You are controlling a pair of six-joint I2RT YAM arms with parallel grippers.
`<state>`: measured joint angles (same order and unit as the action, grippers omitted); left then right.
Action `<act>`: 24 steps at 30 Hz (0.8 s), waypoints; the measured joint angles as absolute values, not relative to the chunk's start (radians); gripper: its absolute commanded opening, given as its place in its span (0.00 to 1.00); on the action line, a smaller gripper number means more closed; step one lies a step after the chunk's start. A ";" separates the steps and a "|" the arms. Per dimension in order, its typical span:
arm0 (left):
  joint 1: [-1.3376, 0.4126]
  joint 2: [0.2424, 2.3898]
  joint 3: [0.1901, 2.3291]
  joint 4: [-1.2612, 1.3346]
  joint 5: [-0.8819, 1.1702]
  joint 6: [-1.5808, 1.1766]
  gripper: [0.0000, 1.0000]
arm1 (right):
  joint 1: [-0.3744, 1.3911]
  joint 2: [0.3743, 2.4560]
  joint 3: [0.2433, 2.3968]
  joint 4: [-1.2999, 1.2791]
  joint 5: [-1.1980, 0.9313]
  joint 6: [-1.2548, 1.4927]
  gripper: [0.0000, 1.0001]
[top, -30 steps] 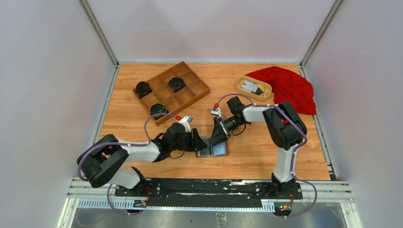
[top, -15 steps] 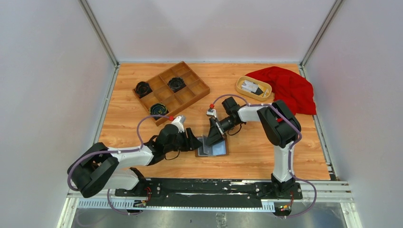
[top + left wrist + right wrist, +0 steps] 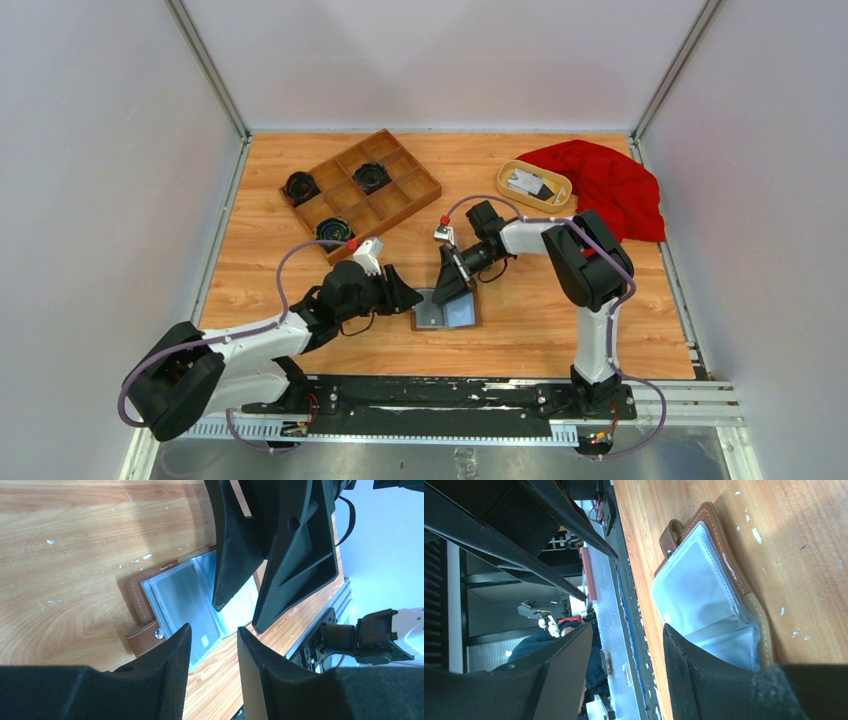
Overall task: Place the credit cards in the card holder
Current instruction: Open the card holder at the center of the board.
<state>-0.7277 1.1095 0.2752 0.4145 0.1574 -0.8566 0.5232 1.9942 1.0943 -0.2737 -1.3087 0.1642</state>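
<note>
Left pincer [image 3: 408, 297], seen from above, is hovering partly open and empty just left of the open card holder [image 3: 455, 315] at centre; my right pincer [image 3: 447, 292], also gaping empty, is pointing down onto it. Left wrist view is showing the card holder [image 3: 180, 595] centre-left; right wrist view, upper right.

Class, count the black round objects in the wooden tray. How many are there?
3. One black object sits in the tray's left corner, one to its right, one in the near corner. None seems hidden.
</note>
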 measured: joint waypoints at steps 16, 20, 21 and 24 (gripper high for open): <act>-0.702 0.866 0.418 0.224 0.171 -0.635 0.99 | 0.450 1.716 1.211 -0.591 -1.082 -0.236 0.61; -0.686 0.800 0.559 0.071 0.131 -0.505 1.00 | 0.358 1.604 1.266 -0.681 -0.986 -0.389 0.63; -0.682 0.795 0.609 0.022 0.118 -0.473 1.00 | 0.328 1.570 1.272 -0.692 -0.953 -0.425 0.65; -0.662 0.808 0.769 -0.122 0.092 -0.373 1.00 | 0.247 1.468 1.295 -0.717 -0.838 -0.514 0.80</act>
